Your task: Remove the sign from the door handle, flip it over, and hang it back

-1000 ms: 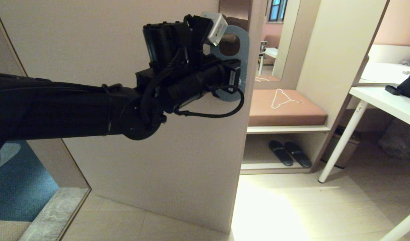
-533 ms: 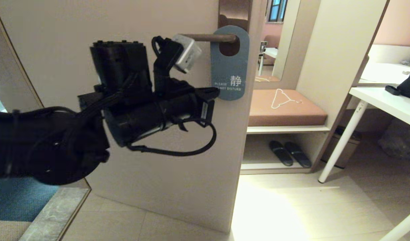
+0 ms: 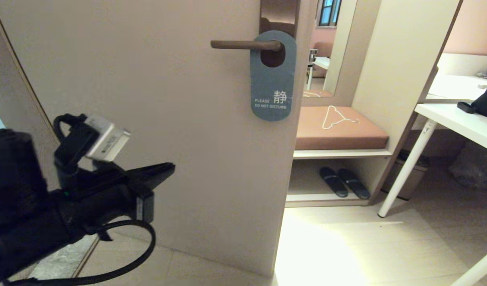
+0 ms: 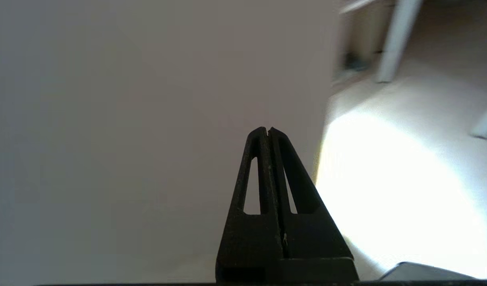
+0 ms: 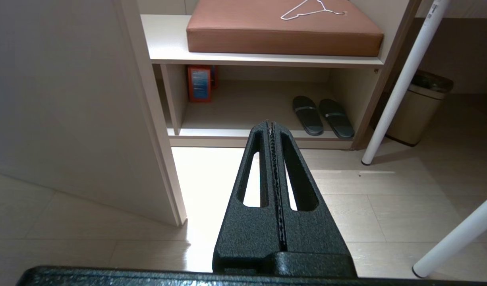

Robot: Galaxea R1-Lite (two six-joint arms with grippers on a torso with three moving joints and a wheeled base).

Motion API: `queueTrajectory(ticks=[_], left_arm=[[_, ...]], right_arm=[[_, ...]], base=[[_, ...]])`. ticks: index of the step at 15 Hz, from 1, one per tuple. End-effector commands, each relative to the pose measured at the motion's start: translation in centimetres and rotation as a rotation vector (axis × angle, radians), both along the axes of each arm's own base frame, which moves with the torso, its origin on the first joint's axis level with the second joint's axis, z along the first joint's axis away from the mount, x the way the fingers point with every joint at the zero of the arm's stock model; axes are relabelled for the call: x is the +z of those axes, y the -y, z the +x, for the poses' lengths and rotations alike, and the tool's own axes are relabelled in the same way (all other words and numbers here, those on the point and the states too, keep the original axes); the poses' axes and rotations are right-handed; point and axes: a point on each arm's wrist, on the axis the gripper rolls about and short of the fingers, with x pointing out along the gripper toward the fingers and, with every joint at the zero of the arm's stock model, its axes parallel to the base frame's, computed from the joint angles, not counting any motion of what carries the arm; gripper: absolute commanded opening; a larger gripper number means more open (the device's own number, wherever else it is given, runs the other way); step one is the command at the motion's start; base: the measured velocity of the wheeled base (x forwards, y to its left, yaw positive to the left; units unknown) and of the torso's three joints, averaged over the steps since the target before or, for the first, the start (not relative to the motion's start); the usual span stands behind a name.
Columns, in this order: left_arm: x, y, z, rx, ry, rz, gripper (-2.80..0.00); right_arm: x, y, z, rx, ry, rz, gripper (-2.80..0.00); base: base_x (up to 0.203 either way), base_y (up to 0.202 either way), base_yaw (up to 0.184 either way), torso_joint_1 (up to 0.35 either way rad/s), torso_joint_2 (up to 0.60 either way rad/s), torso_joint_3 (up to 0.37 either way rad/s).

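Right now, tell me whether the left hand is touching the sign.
Apart. The head view shows the left hand low by the door, shut and empty, with bare door between it and the sign hanging on the door handle.

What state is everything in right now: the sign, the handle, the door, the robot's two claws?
sign: hanging on the handle, blue "do not disturb" side out
handle: level, nothing gripping it
door: open
left gripper: shut, empty, low beside the door
right gripper: shut, empty, pointing ahead
hanger: lying flat on the cushion
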Motion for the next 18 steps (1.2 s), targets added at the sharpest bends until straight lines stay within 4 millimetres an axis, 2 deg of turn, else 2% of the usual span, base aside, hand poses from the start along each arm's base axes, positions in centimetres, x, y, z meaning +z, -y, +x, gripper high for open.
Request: queueTrajectory(ticks=[1, 4, 6, 11, 14, 18], left_arm=[[0.0, -3.0, -2.2, 0.087, 0.043, -0.023, -2.80], [-1.9, -6.6, -4.8, 0.253, 0.044, -0.029, -2.80], [-2.7, -7.9, -6.7, 0.324, 0.068, -0.041, -2.80], [-4.4, -9.2, -12.0, 0.357, 0.191, -0.103, -2.80], [-6.4, -9.7, -14.7, 0.364, 0.204, -0.132, -2.80], [-9.9, -10.0, -16.7, 0.421, 0.165, -0.143, -2.80]], right_arm=[[0.0, 0.0, 0.0, 0.000, -0.001, 0.000, -2.80], [0.0, 0.0, 0.0, 0.000, -0.001, 0.000, -2.80], [0.0, 0.0, 0.0, 0.000, -0.001, 0.000, -2.80], [0.0, 0.0, 0.0, 0.000, -0.001, 0.000, -2.80], [0.0, 0.0, 0.0, 0.000, -0.001, 0.000, -2.80], [0.0, 0.0, 0.0, 0.000, 0.000, 0.000, -2.80]], base=[[0.000, 0.000, 0.000, 0.000, 0.00, 0.000], [0.000, 0.000, 0.000, 0.000, 0.00, 0.000], [0.000, 0.000, 0.000, 0.000, 0.00, 0.000], [0.000, 0.000, 0.000, 0.000, 0.00, 0.000], [0.000, 0.000, 0.000, 0.000, 0.00, 0.000], [0.000, 0.000, 0.000, 0.000, 0.00, 0.000]])
